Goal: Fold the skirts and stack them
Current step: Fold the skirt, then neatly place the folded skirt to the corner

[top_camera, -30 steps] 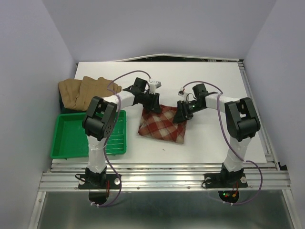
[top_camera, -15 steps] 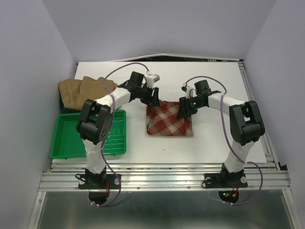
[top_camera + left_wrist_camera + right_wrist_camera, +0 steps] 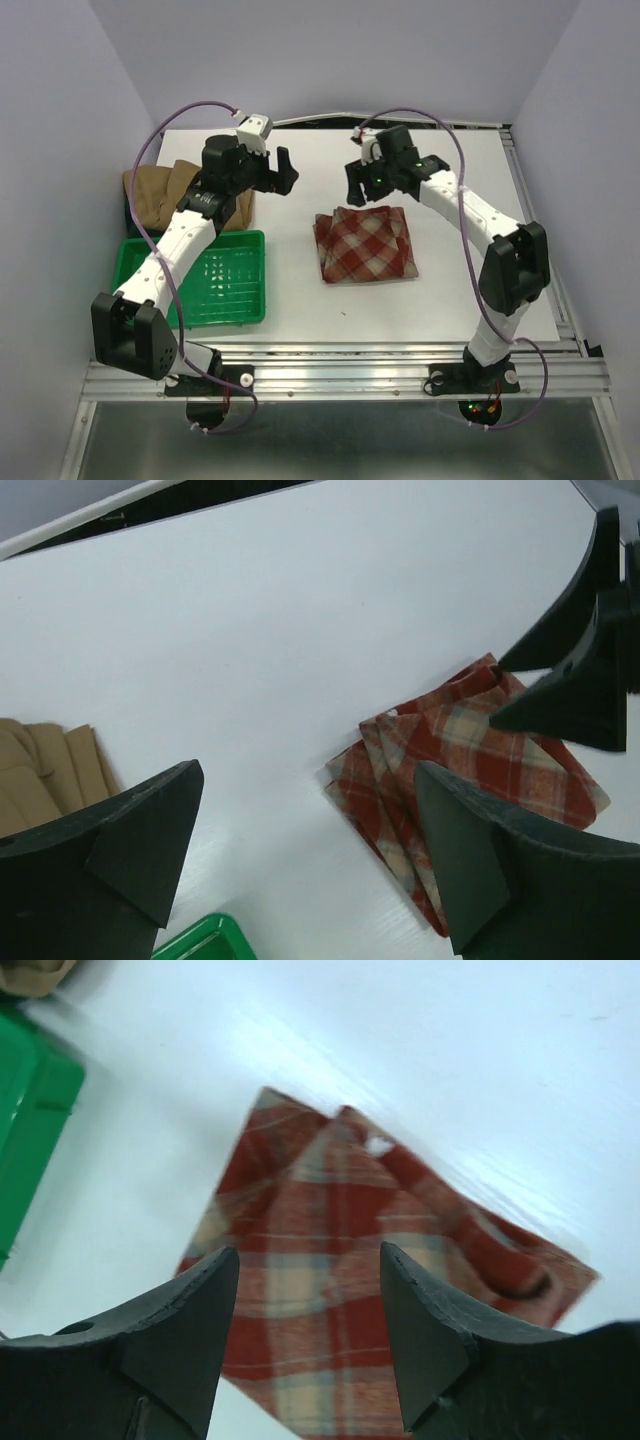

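Overview from above, wrist views close (all share plaid skirt (image 3: 365, 245))

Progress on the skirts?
Done: plaid skirt lies folded at centre. In hand: nothing; left tool and right tool are open, raised clear of it. Left: the tan skirts sit apart at the far left behind the tray, so nothing is stacked yet.

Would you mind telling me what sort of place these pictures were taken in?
Most likely a lab test cell for robot manipulation: a white table boxed in by plain walls, the left arm and right arm bolted to an aluminium rail, and a folded plaid skirt as the work piece.
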`<move>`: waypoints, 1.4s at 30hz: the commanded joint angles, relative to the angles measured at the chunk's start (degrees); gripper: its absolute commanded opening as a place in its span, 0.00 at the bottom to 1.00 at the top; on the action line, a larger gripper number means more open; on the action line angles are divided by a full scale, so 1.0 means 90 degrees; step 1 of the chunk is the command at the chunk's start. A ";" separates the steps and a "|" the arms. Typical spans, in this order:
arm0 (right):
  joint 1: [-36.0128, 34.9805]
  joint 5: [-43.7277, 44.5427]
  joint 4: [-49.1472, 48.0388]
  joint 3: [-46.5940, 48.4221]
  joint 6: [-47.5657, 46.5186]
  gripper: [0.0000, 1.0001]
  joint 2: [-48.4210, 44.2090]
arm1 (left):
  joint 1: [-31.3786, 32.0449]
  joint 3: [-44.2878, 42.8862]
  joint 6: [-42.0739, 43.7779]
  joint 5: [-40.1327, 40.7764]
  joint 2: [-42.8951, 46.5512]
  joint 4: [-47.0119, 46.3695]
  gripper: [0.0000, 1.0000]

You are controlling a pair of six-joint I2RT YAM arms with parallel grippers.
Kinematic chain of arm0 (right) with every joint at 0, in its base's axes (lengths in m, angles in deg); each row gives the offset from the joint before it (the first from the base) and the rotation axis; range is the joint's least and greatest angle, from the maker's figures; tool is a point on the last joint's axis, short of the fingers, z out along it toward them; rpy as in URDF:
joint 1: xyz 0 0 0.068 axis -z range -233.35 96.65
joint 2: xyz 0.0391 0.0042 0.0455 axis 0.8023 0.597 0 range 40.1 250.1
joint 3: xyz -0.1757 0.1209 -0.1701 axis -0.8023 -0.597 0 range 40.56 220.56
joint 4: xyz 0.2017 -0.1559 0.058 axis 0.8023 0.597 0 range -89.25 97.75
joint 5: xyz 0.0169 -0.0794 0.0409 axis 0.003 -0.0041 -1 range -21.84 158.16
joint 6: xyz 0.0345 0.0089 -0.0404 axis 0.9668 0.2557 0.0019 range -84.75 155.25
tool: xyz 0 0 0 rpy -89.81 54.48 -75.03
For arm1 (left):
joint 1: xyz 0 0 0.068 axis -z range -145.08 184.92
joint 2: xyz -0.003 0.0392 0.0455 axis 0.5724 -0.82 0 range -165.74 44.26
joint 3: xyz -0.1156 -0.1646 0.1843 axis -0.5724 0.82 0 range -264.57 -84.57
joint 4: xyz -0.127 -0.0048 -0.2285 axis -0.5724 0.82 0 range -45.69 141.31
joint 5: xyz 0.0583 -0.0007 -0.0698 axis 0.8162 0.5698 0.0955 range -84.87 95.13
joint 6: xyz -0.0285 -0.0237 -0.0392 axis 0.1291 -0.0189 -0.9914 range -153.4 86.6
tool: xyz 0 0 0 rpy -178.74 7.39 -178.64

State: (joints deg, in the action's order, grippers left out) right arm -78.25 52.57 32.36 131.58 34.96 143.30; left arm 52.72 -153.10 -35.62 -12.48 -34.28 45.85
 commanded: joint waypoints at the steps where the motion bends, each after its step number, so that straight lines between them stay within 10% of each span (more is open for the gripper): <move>1: -0.1127 0.1144 0.0539 0.0910 0.0443 0.63 0.0524 | -0.0415 -0.0060 -0.0222 -0.0024 0.0016 0.0462 0.98; 32: -0.1989 0.2045 0.1155 0.3041 0.1283 0.49 0.3435 | -0.1304 0.1892 -0.1247 0.0159 0.1139 0.0317 0.98; 42: -0.1989 0.2709 0.1174 0.3041 0.1244 0.38 0.4041 | -0.1304 0.2682 -0.1970 -0.1061 0.1403 -0.0570 0.99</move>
State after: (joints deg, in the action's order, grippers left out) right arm -95.80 73.70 42.31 157.33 46.00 176.31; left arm 40.88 -131.13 -49.74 -16.33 -23.46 47.90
